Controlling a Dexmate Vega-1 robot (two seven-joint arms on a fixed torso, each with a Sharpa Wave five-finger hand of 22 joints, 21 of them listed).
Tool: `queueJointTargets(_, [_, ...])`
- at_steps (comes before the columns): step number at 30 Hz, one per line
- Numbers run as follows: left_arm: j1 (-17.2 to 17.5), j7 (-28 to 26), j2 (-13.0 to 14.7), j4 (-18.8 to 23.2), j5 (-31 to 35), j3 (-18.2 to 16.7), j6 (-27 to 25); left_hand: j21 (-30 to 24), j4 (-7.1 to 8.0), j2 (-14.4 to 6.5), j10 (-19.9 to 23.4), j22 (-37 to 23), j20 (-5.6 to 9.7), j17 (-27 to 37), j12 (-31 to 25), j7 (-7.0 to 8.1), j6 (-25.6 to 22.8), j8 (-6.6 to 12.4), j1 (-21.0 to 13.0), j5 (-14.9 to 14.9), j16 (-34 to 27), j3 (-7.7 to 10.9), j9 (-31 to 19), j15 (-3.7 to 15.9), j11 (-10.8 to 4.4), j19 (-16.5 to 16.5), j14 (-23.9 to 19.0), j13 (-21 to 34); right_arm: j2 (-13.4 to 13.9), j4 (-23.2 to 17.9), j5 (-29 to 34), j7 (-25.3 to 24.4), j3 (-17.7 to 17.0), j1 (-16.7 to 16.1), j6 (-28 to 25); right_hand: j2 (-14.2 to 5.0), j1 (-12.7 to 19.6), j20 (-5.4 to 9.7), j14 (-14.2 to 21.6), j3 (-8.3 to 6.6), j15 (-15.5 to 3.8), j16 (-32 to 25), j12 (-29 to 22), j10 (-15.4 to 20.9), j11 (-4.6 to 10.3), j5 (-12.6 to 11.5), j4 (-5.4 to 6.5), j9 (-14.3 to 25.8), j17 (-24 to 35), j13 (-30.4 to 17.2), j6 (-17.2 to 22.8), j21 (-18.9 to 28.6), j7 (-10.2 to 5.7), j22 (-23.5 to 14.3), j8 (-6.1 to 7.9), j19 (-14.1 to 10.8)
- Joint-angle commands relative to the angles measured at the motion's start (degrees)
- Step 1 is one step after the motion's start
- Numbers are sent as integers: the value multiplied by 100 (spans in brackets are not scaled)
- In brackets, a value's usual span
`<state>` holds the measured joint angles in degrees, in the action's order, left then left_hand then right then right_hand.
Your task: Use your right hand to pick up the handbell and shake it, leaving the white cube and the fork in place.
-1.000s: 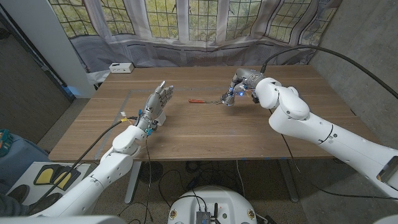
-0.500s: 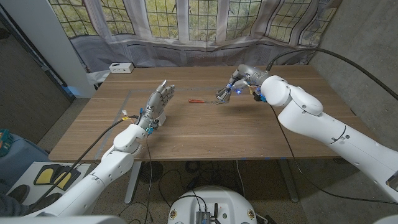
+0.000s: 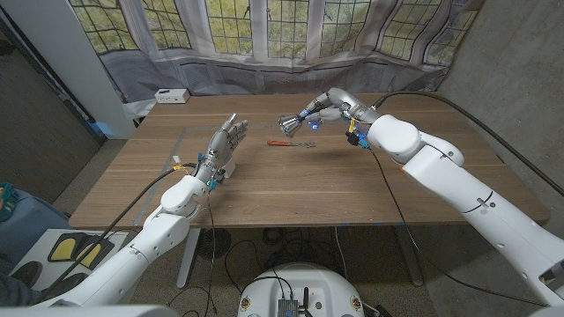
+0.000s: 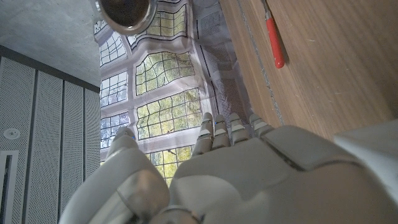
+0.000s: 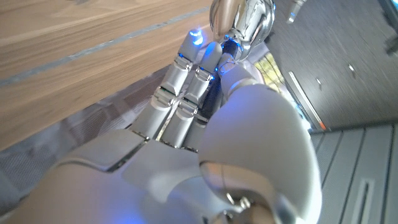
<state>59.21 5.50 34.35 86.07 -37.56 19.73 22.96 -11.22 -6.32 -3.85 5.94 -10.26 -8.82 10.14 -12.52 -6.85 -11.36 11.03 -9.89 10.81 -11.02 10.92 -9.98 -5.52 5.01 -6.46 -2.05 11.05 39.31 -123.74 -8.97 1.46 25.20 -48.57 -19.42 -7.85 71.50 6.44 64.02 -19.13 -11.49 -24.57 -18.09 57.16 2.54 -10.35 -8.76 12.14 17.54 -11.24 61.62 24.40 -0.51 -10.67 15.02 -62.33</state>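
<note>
My right hand point(image 3: 328, 107) holds the shiny metal handbell point(image 3: 291, 123) in the air over the far middle of the table, its mouth tipped toward the robot's left. In the right wrist view the fingers point(image 5: 186, 68) wrap the chrome bell point(image 5: 241, 18). The fork point(image 3: 293, 142), red-handled, lies on the wood just below the bell. My left hand point(image 3: 224, 146) is held above the table left of the fork, fingers apart and holding nothing. The left wrist view looks past that hand point(image 4: 249, 168) to the bell's dark mouth point(image 4: 124, 11) and the fork's red handle point(image 4: 275, 43).
A small white box point(image 3: 170, 95) sits at the table's far left corner. A patterned curtain point(image 3: 264, 35) hangs behind the far edge. A cable point(image 3: 458, 75) arcs over the right arm. Bare wood point(image 3: 300, 189) spreads across the near half of the table.
The right hand has lifted the bell off toward the left and higher, swinging its mouth from pointing down to pointing sideways. Left hand and fork are unmoved.
</note>
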Motion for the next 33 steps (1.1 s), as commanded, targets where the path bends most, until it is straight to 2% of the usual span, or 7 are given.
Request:
queueJointTargets(1, [53, -59, -7, 20, -1, -23, 29, -14, -10, 11, 58, -14, -26, 19, 22, -6, -73, -5, 21, -2, 17, 29, -34, -32, -22, -22, -27, 14, -526, 765, -2186, 130, -529, -484, 1939, -43, -10, 41, 97, 5, -13, 10, -17, 447, -377, -26, 12, 12, 17, -45, 11, 68, 5, -1, -21, 2])
queueJointTargets(2, [52, -56, -9, 22, 4, -16, 30, -15, -10, 11, 58, -14, -25, 19, 23, -10, -71, -6, 21, -2, 18, 30, -34, -29, -15, -22, -25, 14, -568, 794, -2426, 205, -564, -522, 2038, -43, -13, 50, 97, 7, -6, 15, -13, 445, -336, -26, 13, 13, 19, -46, 9, 72, 4, -1, -26, 4])
queueJointTargets(7, [45, -46, -17, 22, 10, -4, 33, -14, -10, 11, 64, -14, -24, 19, 21, -13, -74, -6, 22, -2, 18, 30, -34, -28, -19, -24, -25, 14, -501, 804, -2909, 320, -567, -544, 2176, -39, -12, 55, 71, 5, 3, 41, 7, 431, -366, -29, 10, 15, 40, -49, 3, 81, -8, -1, -43, 31])
queueJointTargets(12, [46, -45, -27, 36, 13, 19, 16, -15, -11, 11, 61, -14, -25, 19, 24, -11, -73, -7, 22, -2, 17, 31, -34, -29, -19, -24, -26, 14, -162, 562, -2314, -66, -496, -565, 2211, -43, -15, 50, 47, 2, 9, 61, 22, 422, -380, -32, 12, 18, 62, -52, -2, 91, -28, -1, -56, 48])
queueJointTargets(17, [58, -46, -31, 46, 3, 26, 6, -15, -11, 10, 67, -14, -22, 19, 22, -7, -91, -1, 22, -2, 18, 31, -34, -31, -9, -25, -26, 14, 182, 183, -1255, -765, -385, -625, 1920, -33, -33, 36, 35, 14, 25, 74, 34, 423, -387, -30, 20, 21, 86, -56, 9, 89, -31, -1, -64, 100])
queueJointTargets(25, [78, -47, -27, 63, 8, 34, 8, -12, -12, 11, 73, -14, 11, 19, 22, -25, -87, -5, 22, -2, 16, 32, -34, -32, -5, -33, -31, 14, 711, -534, 431, -1588, -63, -618, 466, -34, -20, 26, 41, 17, 11, 64, 7, 449, -390, -29, 10, 26, 143, -107, 14, 107, -21, -3, -76, 118])
queueJointTargets(33, [70, -2, -28, 40, -4, 56, -1, -12, -14, 10, 81, -14, 29, 19, 22, -30, -95, -4, 22, -2, 16, 34, -34, -34, 2, -37, -34, 14, 1177, -1029, 1794, -1348, 598, -208, -1412, -33, -26, 26, 32, 20, 10, 74, -1, 446, -389, -27, 13, 31, 190, -144, 36, 134, -35, -4, -83, 121])
